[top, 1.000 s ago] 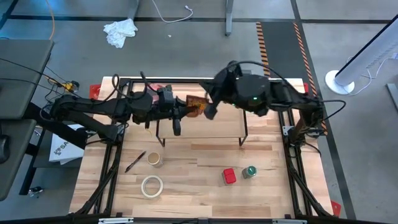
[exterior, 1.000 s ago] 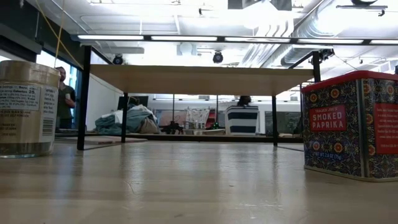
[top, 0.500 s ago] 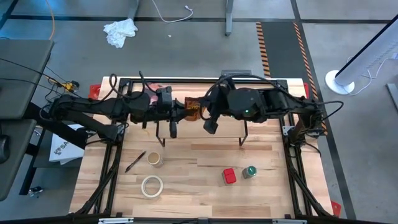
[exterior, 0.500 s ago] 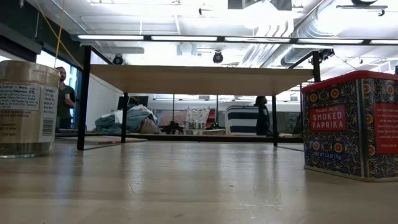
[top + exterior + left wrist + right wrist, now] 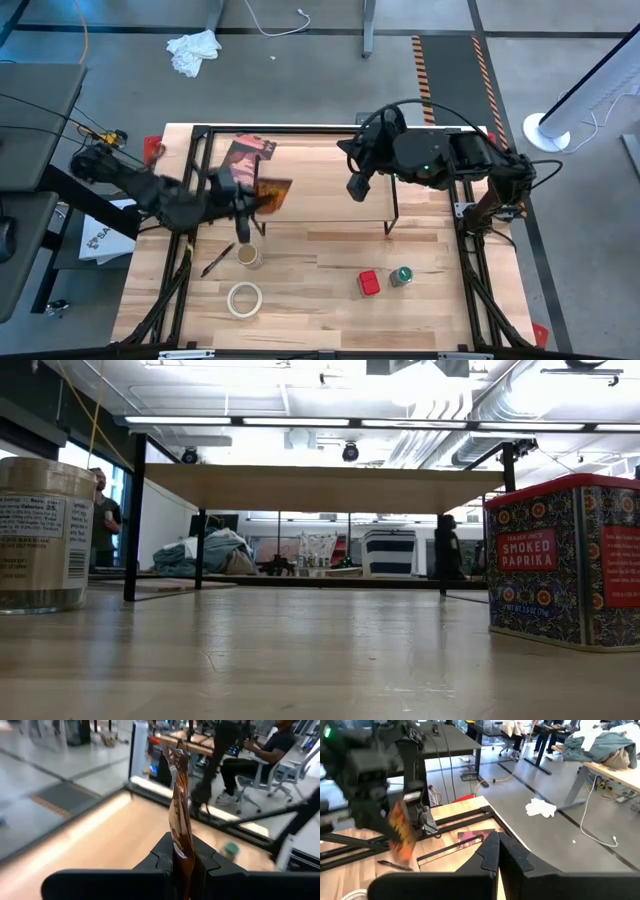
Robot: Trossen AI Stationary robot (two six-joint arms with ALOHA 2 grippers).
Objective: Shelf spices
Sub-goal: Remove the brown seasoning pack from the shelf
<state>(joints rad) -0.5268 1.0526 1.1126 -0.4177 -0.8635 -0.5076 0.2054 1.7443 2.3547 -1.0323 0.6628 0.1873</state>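
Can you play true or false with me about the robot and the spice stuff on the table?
1. The left gripper is shut on the orange-brown packet. True.
2. The red tin sits on top of the shelf. False: it stands on the table, beside the green-lidded jar.
3. The right gripper holds a jar. False: it is shut and empty.
4. The white tape roll lies on the table. True.
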